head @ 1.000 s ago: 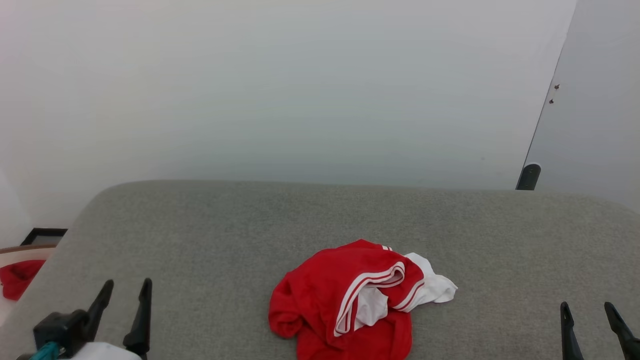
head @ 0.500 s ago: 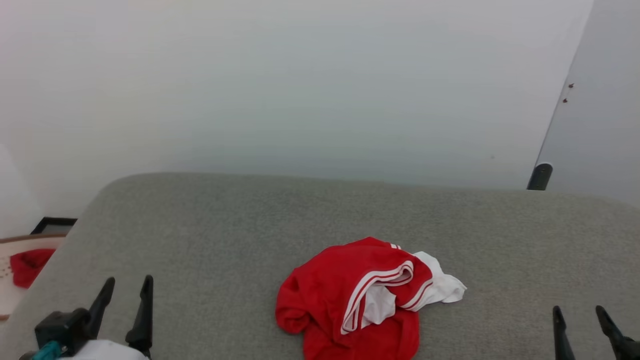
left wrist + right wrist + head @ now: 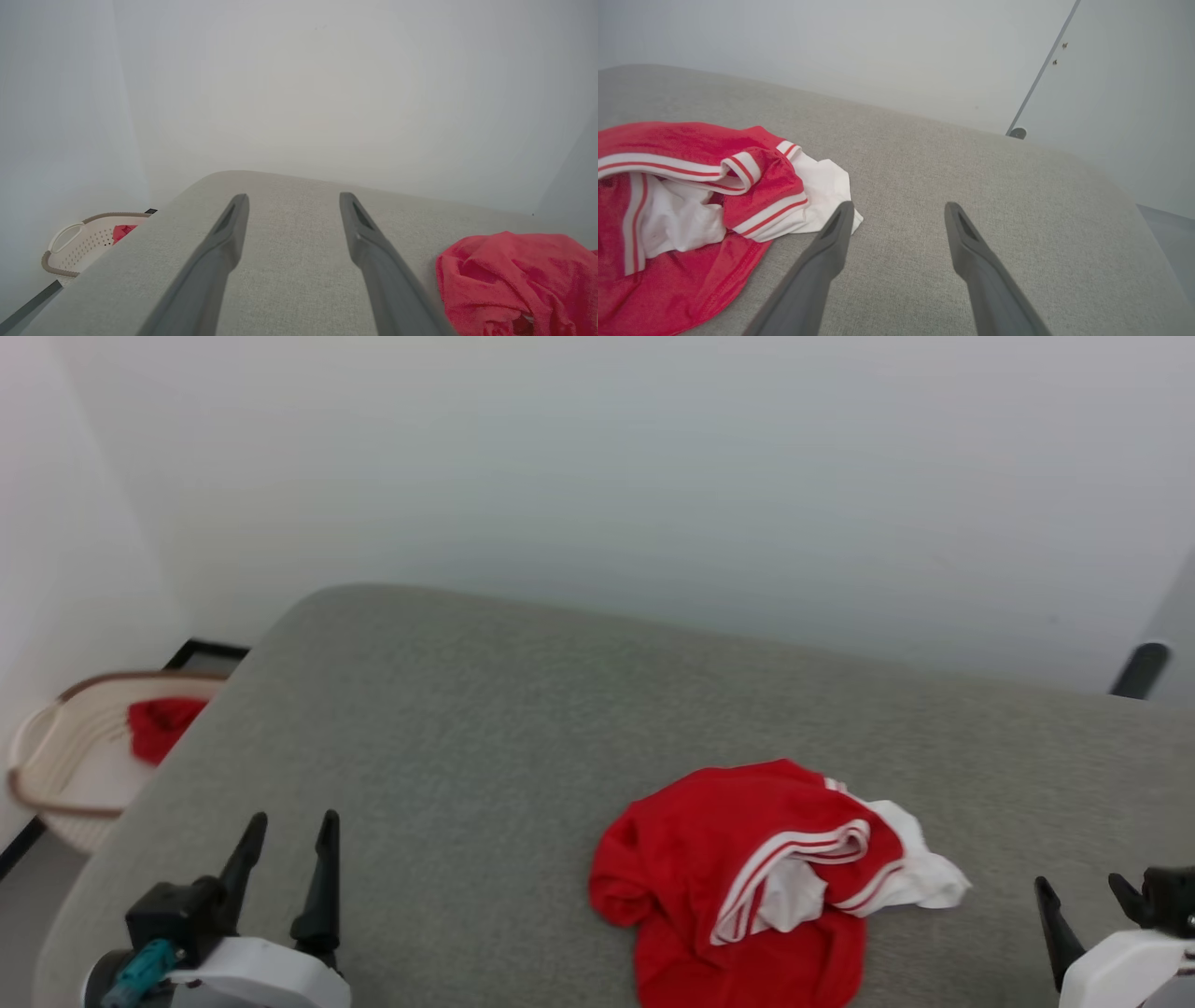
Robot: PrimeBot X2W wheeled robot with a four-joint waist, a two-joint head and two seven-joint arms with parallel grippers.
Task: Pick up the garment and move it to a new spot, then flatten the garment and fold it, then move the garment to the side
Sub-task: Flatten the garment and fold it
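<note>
**Crumpled garment lies between the grippers, closer to the right one**

At the near edge of the grey cushion point(image 3: 448, 709), the left gripper point(image 3: 292, 819) and the right gripper point(image 3: 1077, 885) are both seen with their fingers spread wide. Nothing is held between either pair.

The garment point(image 3: 747, 868) is found just beyond, bunched in a heap on the cushion, right of centre. It lies inward from both grippers: to the right of the left one and to the left of the right one. The right gripper is judged the nearer. In the right wrist view, a white corner of the fabric is seen just beside the tip of that gripper's inner finger, though whether the two touch cannot be told. From the left gripper the red bulk is set well apart across bare cushion.

No clean long axis can be read from the heap. It spreads slightly more across than away, and a striped trim band runs roughly across it. A short inward reach by the right arm is therefore judged the likeliest opening.

Farther off to the left, a basket point(image 3: 42, 798) with a small red cloth point(image 3: 159, 728) is seen below the cushion's edge, and a pale wall point(image 3: 597, 476) closes the scene.
</note>
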